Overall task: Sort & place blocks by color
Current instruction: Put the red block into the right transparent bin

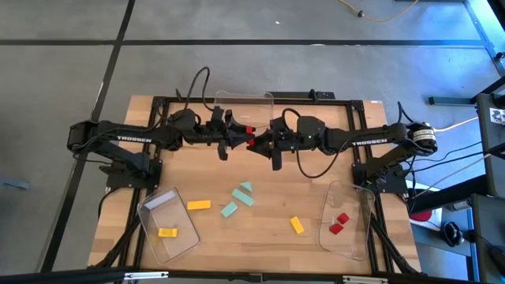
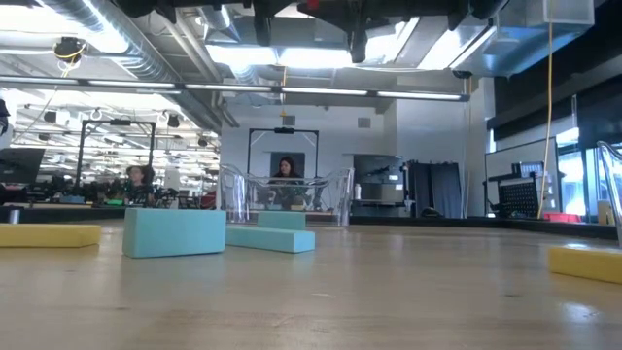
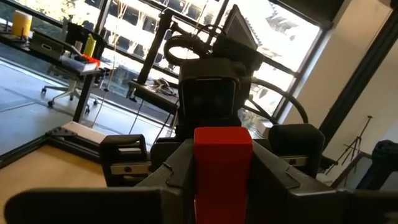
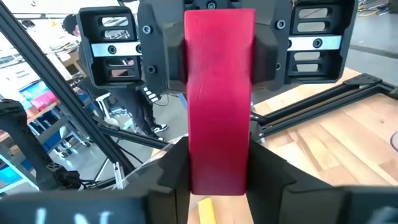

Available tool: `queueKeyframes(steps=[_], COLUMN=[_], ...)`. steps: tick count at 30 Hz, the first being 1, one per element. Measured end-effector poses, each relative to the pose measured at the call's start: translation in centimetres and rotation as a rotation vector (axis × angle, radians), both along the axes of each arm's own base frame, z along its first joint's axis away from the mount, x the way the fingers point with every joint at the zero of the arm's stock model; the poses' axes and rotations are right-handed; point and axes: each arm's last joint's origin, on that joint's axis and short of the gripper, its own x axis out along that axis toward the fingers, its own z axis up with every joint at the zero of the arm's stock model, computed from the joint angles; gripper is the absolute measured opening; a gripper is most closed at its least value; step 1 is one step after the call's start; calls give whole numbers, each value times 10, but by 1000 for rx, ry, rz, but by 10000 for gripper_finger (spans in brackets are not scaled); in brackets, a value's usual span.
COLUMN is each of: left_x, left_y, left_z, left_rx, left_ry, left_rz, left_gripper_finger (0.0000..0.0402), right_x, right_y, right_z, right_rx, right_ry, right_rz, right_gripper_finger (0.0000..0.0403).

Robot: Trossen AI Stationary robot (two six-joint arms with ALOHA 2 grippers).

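Handover in mid-air, well above the wooden surface (image 1: 260,237), at its far middle. Meeting there: left gripper (image 1: 237,136) and right gripper (image 1: 260,142), tip to tip, with one small red bar block (image 1: 250,136) between them. Appearing clamped at both ends: in the right wrist view, red block (image 4: 219,99) running from near jaws to far jaws, both sets closed narrow on it; in the left wrist view, same block (image 3: 222,168) seated between near jaws, opposite gripper just behind.

Lying on the surface, untouched: three mint-green blocks (image 1: 241,197) clustered near the middle, one yellow bar (image 1: 199,205) beside the left clear plastic bin (image 1: 150,211), another yellow bar (image 1: 296,225) towards the right clear plastic bin (image 1: 359,229). Already sorted: one yellow block (image 1: 166,233) in the left bin, two red blocks (image 1: 339,223) in the right. Standing empty at the far edge: third clear bin (image 1: 245,98).

Judging step: passing red block towards the right arm, for the red bin. Calling next for left jaws releasing while right jaws keeping firm hold, then carrying over to the right bin. Risking a drop if both releasing together.
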Motion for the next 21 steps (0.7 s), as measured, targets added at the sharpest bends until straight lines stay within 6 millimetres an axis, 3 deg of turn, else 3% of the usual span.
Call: queueKeyframes(steps=[5, 9, 15, 21], left_x=[-2, -15, -51, -94], left_y=[6, 17, 28, 24], left_z=[0, 10, 22, 35], left_rx=[-13, -22, 5, 76], left_ry=[7, -6, 95, 147], left_rz=[-39, -87, -19, 127], left_gripper_finger=[172, 223, 235, 232], right_x=[-3, -18, -57, -101], right_y=[-1, -5, -10, -7], right_z=[2, 10, 32, 42], right_rx=[-8, -44, -124, -159], right_ry=[8, 68, 140, 160], right_rz=[16, 24, 6, -50], right_gripper_finger=[109, 109, 109, 109])
